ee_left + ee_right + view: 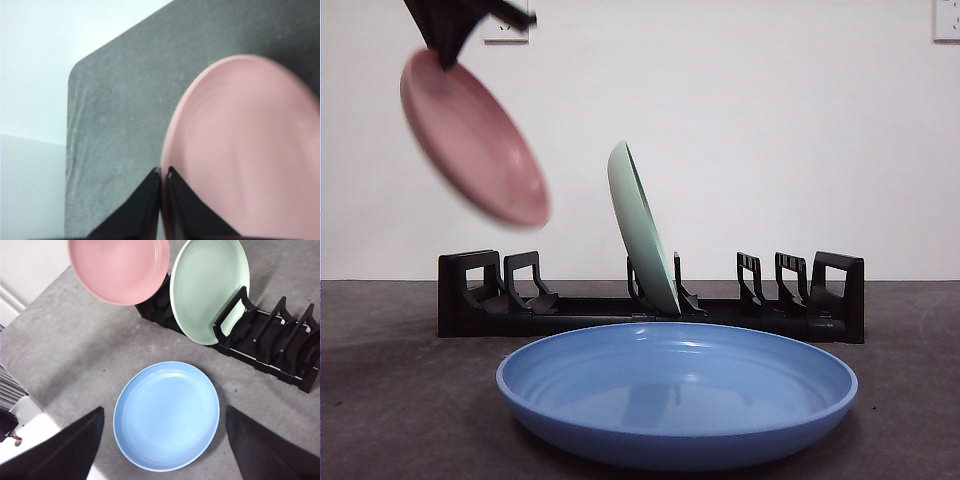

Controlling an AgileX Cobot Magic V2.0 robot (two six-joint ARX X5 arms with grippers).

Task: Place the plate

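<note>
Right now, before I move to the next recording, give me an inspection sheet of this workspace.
Surface: grey mat on the table, its bare part without marks.
Job's things: pink plate held tilted in the air, above the rack's end slots; black rack with a green plate leaning in a middle slot; blue plate flat on the mat in front of the rack.
Clutter: nothing seen.
Grippers: left claw shut on the pink plate's rim; right claw open, high above the blue plate.
Cables: nothing seen.
Surroundings: plain white wall with a socket plate.
</note>
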